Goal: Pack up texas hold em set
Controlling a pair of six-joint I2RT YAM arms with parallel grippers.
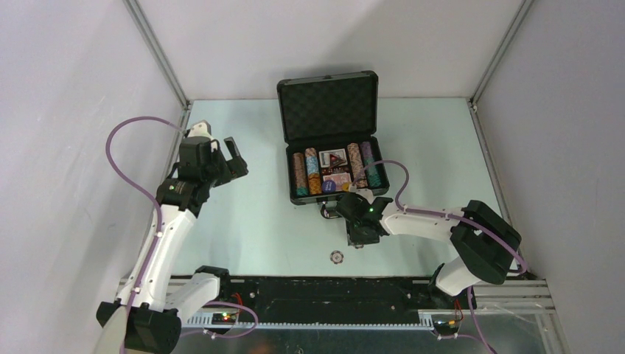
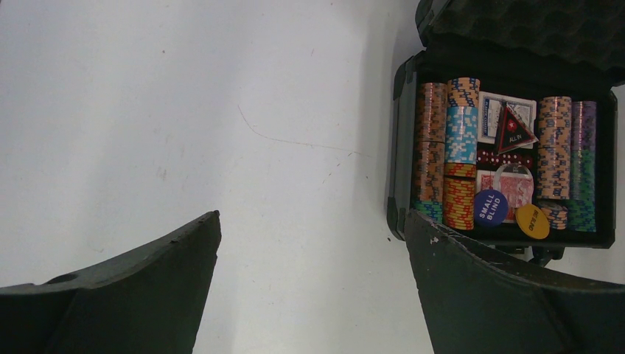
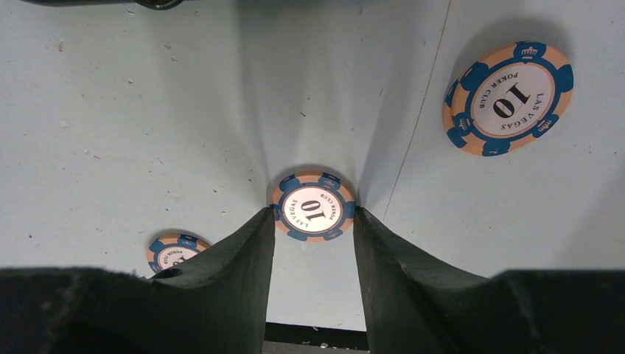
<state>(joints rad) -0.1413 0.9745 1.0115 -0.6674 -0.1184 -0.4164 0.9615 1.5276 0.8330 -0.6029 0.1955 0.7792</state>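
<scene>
The right fingers [image 3: 221, 280] stand narrowed on an orange-and-blue striped round poker chip [image 3: 313, 206] that lies flat on the pale desk [image 3: 110, 110], and they touch its rim on both sides. A second chip [image 3: 508, 98] lies apart to one side. A third chip [image 3: 175, 251] is half hidden behind a finger. Nearby, the open black foam-lined hard briefcase [image 1: 328, 96] holds chip rows [image 2: 461, 133]. The left fingers [image 2: 133, 295] hang wide apart, empty, well left of it.

chip [image 3: 313, 206] orange w/ blue stripes, white centre; case [image 1: 328, 107] black.
</scene>
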